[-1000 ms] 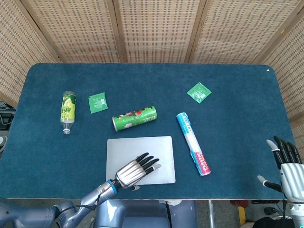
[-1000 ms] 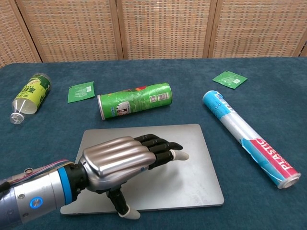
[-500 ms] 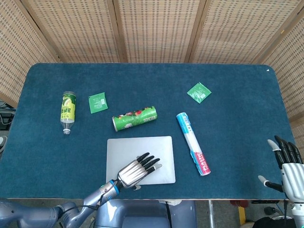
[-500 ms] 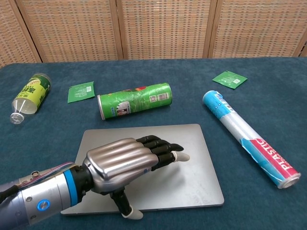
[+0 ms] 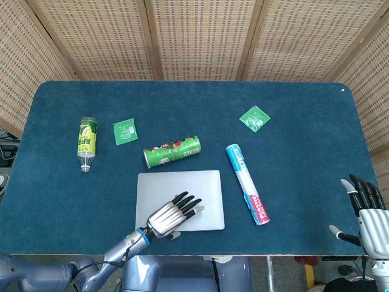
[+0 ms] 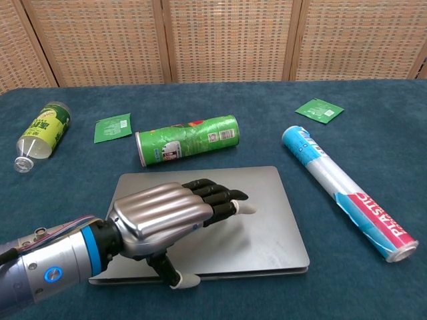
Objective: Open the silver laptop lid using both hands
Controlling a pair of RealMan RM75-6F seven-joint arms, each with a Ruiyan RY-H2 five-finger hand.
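Observation:
The silver laptop point(image 5: 203, 185) point(image 6: 270, 200) lies closed or nearly closed near the table's front edge. My left hand point(image 5: 170, 216) point(image 6: 163, 217) lies over its front left part. The fingers rest flat on the lid and the thumb point(image 6: 175, 279) hooks at the front edge, so the lid is pinched between them. That front edge looks slightly raised, showing a thick dark seam. My right hand point(image 5: 366, 213) hangs off the table's right front corner with fingers spread and nothing in it. The chest view does not show it.
A green chips can point(image 5: 172, 151) point(image 6: 187, 140) lies just behind the laptop. A plastic-wrap roll point(image 5: 247, 191) point(image 6: 347, 193) lies to its right. A bottle point(image 5: 87, 143) point(image 6: 41, 133) and two green sachets point(image 5: 124, 131) point(image 5: 254, 117) sit farther back.
The laptop's far edge has shifted away from me and its front edge now shows thicker. My left hand moved slightly back and left on the lid. The right hand barely moved.

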